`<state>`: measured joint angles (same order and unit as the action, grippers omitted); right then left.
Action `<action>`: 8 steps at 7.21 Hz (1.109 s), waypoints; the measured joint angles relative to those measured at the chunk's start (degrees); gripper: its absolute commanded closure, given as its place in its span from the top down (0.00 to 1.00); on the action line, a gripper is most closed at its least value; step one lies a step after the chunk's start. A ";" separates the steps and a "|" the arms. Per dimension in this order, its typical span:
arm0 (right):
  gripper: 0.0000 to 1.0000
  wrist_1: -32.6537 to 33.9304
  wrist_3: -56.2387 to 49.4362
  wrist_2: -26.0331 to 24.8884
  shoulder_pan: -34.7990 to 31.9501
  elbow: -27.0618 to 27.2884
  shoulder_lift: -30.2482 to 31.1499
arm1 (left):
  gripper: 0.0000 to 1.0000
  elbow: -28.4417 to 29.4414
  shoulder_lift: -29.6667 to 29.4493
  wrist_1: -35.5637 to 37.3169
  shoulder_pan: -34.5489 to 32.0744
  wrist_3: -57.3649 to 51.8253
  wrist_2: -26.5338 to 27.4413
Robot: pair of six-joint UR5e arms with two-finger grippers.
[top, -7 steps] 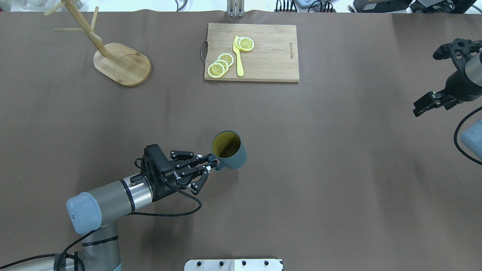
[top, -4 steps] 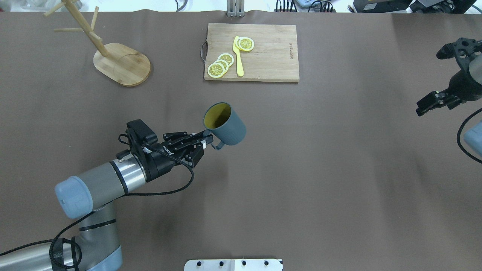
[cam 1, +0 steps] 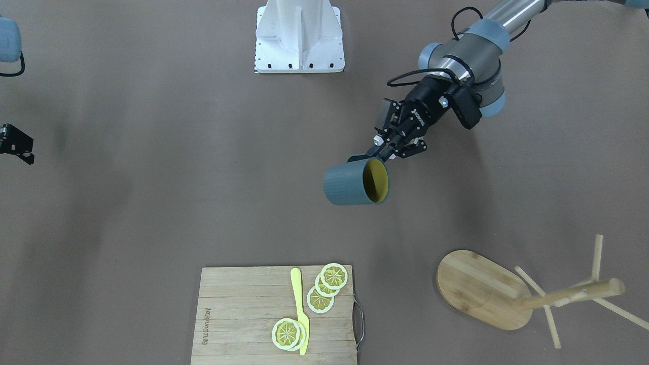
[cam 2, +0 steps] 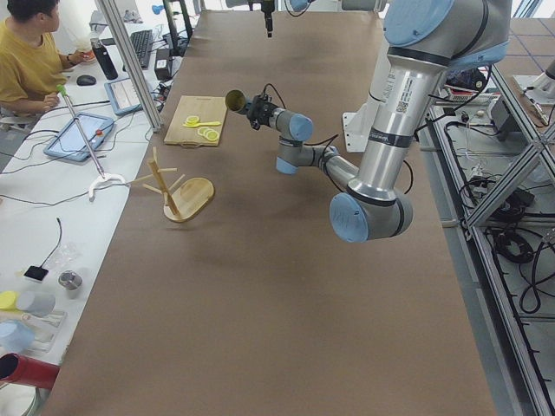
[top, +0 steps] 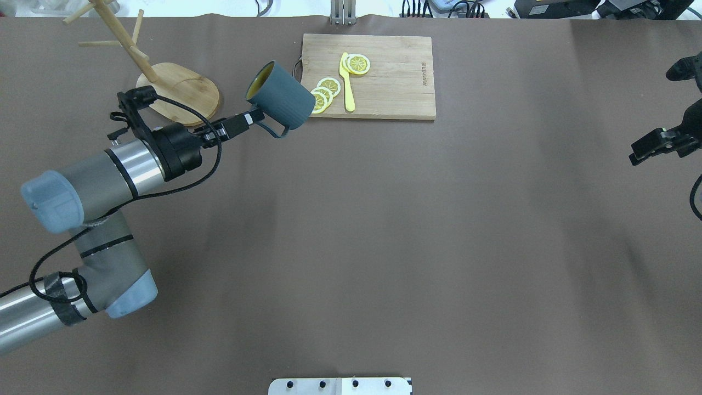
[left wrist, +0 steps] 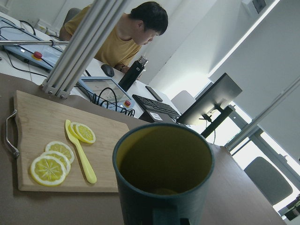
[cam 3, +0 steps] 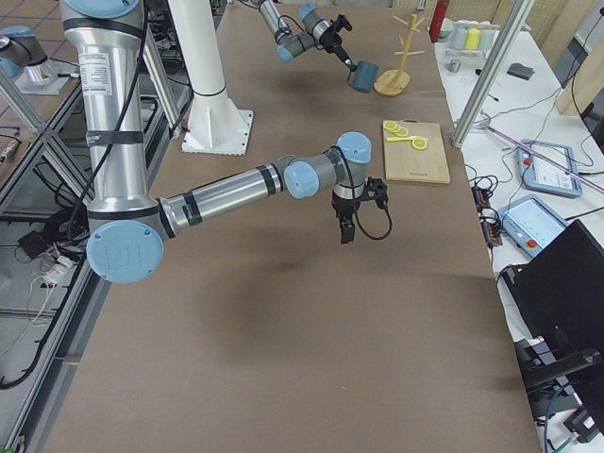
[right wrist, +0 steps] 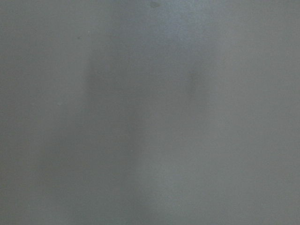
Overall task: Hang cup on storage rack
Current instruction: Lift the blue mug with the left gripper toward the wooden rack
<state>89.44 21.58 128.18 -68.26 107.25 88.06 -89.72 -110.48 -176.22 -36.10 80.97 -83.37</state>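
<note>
The dark teal ribbed cup point(top: 282, 101) is tipped on its side in the air, with its yellowish mouth toward the far left. It also shows in the front view point(cam 1: 350, 185) and fills the lower middle of the left wrist view point(left wrist: 161, 173). My left gripper point(top: 255, 118) is shut on the cup's loop handle. The bamboo storage rack point(top: 178, 93) stands at the far left, just left of the cup, with its post and pegs point(cam 1: 568, 299) free. My right gripper point(top: 650, 148) hangs at the right edge, far from both; I cannot tell whether it is open or shut.
A slatted wooden cutting board point(top: 395, 77) with lemon slices point(top: 329, 88) and a yellow knife point(top: 346, 82) lies at the far middle, right beside the cup. The robot's base plate point(top: 340, 385) is at the near edge. An operator point(cam 2: 30, 52) sits beyond the table.
My left arm has lifted the cup and carried it to the far left, toward the rack, tipping it further onto its side. My right arm has drawn back to the right.
</note>
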 measured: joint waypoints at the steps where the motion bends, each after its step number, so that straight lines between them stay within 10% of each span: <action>1: 1.00 0.02 -0.27 2.18 -2.53 -0.10 1.17 | 0.00 1.74 -0.46 -0.02 -2.84 6.34 -1.41; 8: 1.00 -0.08 -1.41 5.88 -7.65 0.10 3.78 | 0.00 14.92 -7.90 -0.34 -17.57 45.38 -9.53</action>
<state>89.36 20.17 134.05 -75.90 107.34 91.83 -74.80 -118.39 -176.56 -53.67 126.35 -92.90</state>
